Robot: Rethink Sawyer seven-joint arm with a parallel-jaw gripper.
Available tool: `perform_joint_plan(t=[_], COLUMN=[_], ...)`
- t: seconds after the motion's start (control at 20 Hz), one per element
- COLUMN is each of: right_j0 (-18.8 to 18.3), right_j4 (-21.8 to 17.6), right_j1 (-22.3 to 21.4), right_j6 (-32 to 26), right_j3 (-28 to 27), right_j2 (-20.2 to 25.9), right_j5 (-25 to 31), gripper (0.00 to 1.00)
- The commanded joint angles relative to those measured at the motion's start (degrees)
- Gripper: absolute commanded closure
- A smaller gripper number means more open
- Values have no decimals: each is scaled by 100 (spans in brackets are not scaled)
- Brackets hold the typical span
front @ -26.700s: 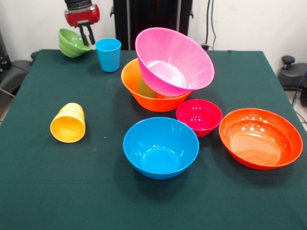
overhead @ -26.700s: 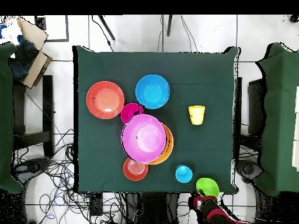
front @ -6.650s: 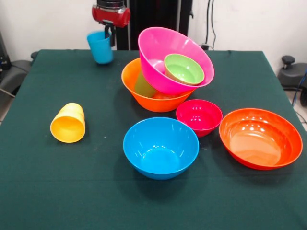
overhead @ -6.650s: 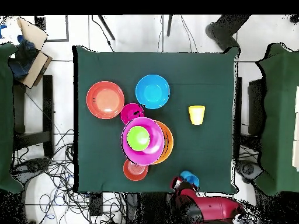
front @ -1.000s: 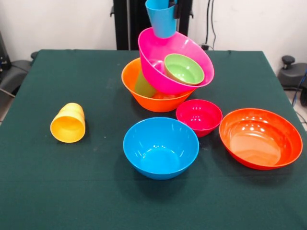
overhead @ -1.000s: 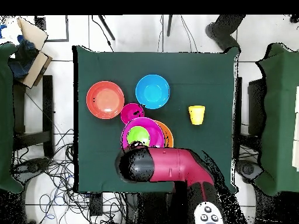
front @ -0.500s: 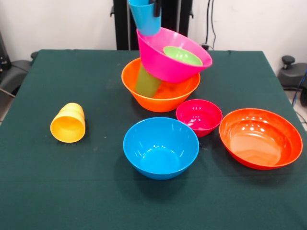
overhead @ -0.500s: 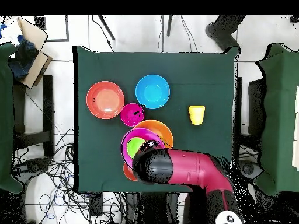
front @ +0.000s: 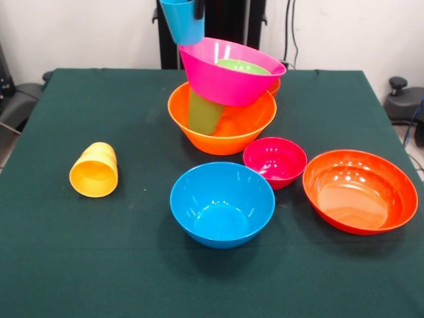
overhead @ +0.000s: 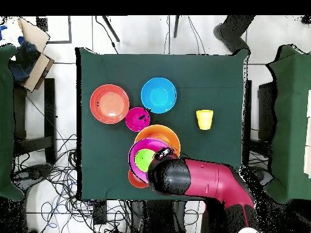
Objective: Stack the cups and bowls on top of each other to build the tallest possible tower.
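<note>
Holding the blue cup (front: 183,21), gripper (front: 197,8) is clamped on its rim, above and just beside the pink bowl (front: 225,76) on the tower (front: 222,112). Risk: pink bowl sits tilted, off-centre release could topple it.

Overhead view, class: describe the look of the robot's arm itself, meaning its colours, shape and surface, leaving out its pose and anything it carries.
The arm is a thick, rounded, glossy tube, deep red along most of its length, ending in a bulbous black section towards the bowls. No markings or loose cables show on it. In the front view only a dark part of the gripper appears at the top edge.
</note>
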Motion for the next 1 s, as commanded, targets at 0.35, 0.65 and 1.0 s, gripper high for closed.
perform_joint_plan(t=[0.35,0.65,1.0], right_j0=[448,678,674], right_j4=[-309,9,132], right_j1=[-661,-1213,-1518], right_j6=[-307,-360,-545], right_j3=[437,362,440], right_j2=[-40,-106,-150], right_j5=[473,1382,1578], gripper=[100,100,100])
